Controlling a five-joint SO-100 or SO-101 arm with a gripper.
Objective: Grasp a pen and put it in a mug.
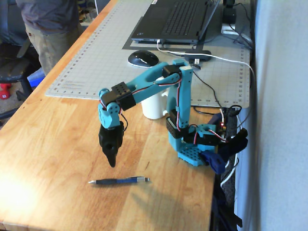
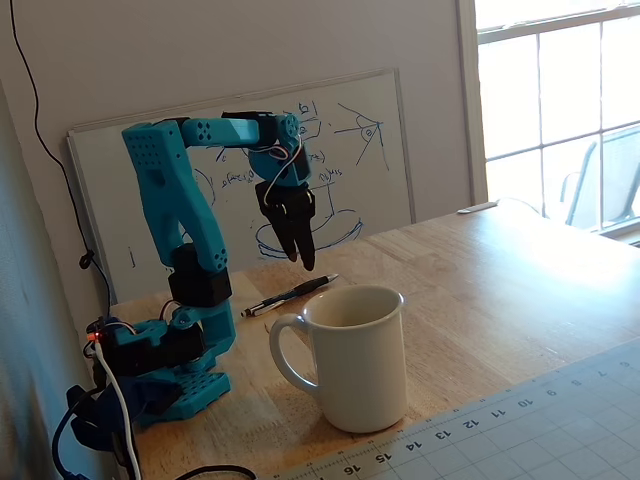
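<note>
A blue pen (image 1: 119, 181) lies flat on the wooden table near its front edge; in the other fixed view it (image 2: 290, 295) lies behind the mug. A white mug (image 1: 153, 103) stands upright behind the arm's links, large in the foreground of the other fixed view (image 2: 360, 360), handle to the left there, and looks empty. My black gripper (image 1: 112, 163) points straight down a little above the table, just behind the pen's middle. It also shows in the other fixed view (image 2: 301, 262). Its jaws stand partly open and hold nothing.
The arm's blue base (image 1: 192, 154) is clamped at the table's right edge with cables beside it. A grey cutting mat (image 1: 96, 62) with a laptop (image 1: 175, 19) and a mouse (image 1: 142, 57) lies behind. A person (image 1: 48, 29) stands at the far left. A whiteboard (image 2: 360, 150) leans on the wall.
</note>
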